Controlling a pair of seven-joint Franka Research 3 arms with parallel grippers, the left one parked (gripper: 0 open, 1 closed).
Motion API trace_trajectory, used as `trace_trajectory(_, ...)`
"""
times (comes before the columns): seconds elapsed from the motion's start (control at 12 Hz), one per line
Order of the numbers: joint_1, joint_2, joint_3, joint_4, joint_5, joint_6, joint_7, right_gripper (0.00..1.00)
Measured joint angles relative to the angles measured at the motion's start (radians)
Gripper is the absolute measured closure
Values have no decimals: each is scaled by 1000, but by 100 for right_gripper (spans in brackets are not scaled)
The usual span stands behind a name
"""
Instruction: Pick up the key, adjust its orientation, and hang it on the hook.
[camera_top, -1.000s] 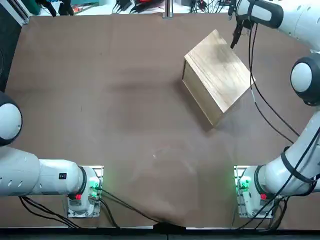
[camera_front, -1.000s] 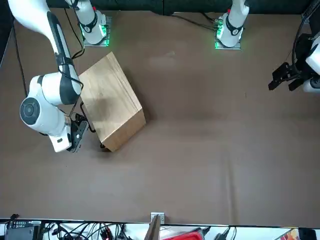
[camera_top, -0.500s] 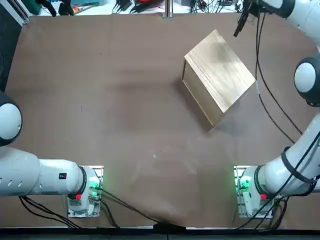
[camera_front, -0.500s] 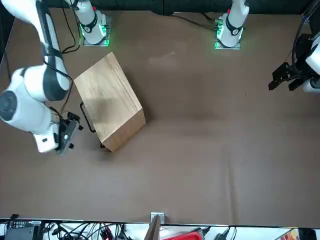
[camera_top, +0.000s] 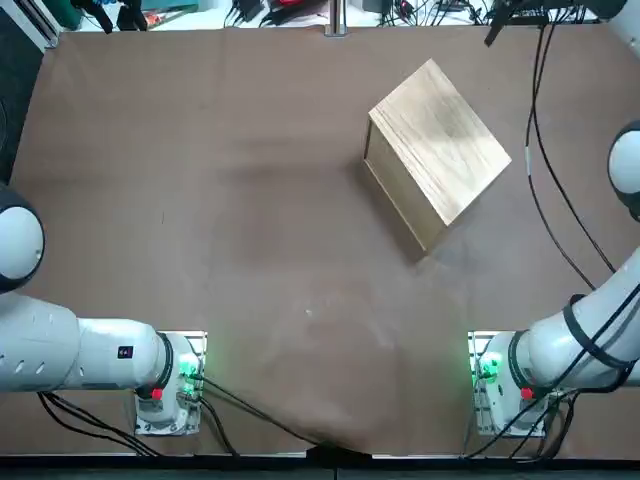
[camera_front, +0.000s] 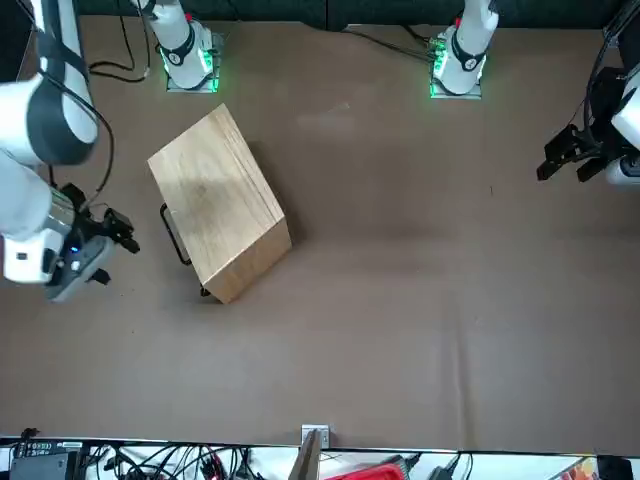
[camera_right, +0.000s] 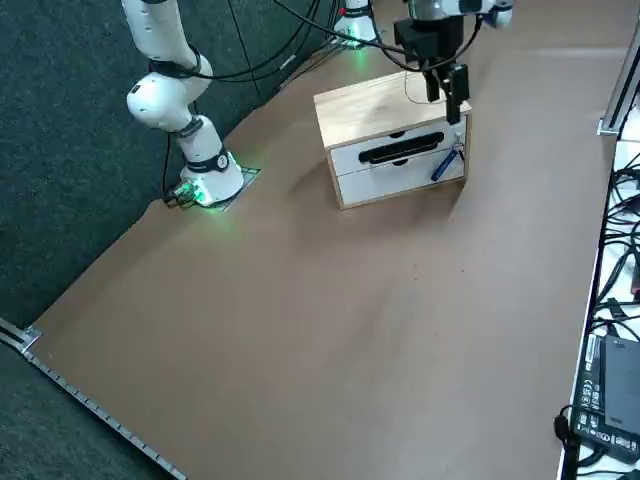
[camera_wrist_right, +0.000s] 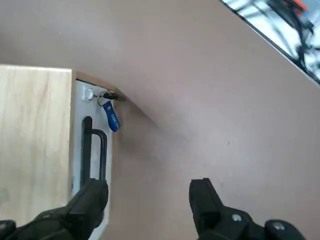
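Nearest the wrist camera, the right claw is spread wide, its two fingers well apart, over the drawer side of the wooden box. Past the fingers, a black handle juts from the white drawer front. Near that front's corner, the key hangs with a blue tag on a ring at a small pale hook; its blade is too small to make out. Under the box spreads the brown counter, and beyond its edge lie dark cables.
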Motion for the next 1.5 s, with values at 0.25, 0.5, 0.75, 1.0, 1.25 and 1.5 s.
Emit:
trace_trajectory(0.25, -21, -54, 0, 2, 0, -46, 174, 0)
trace_trajectory(0.5, -33, -114, -1, 2, 0, -89, 343, 0)
trace_trajectory(0.75, -41, -197, -12, 3, -8, -164, 580, 0)
trace_trajectory(1.0, -42, -252, -13, 3, -15, -253, 775, 0)
trace_trajectory(1.25, -42, -291, -13, 3, -18, -297, 834, 0)
trace_trajectory(1.5, -42, -307, -13, 2, -27, -303, 835, 0)
